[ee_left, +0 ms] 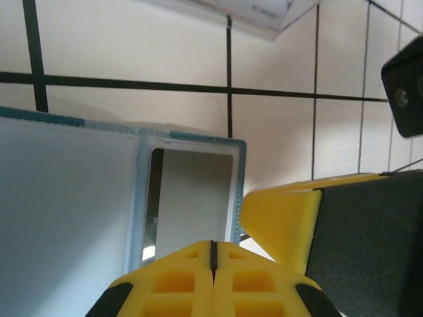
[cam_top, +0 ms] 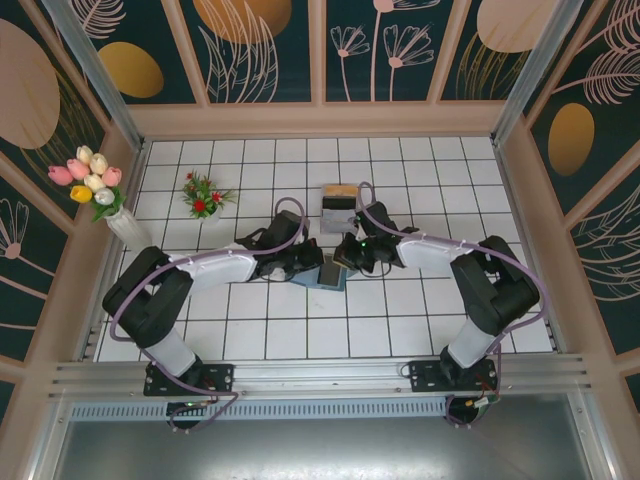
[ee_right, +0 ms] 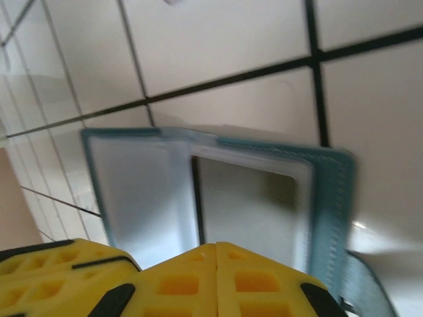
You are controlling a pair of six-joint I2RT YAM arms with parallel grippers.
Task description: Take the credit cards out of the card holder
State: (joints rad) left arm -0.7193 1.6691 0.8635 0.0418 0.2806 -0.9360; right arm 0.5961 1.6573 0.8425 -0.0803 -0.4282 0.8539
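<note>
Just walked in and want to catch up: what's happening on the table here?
Both arms meet mid-table over the open card holder. The left gripper and the right gripper each have their fingers nearly closed above it, holding nothing. What looks like a pale card sits in the window pocket, not yet pulled out.

You will note: card holder (ee_left: 73, 198) teal-edged with pale grey-blue faces; left gripper (ee_left: 213, 261) yellow with black; floor tiles (ee_left: 132, 39) white, black-lined grid.
</note>
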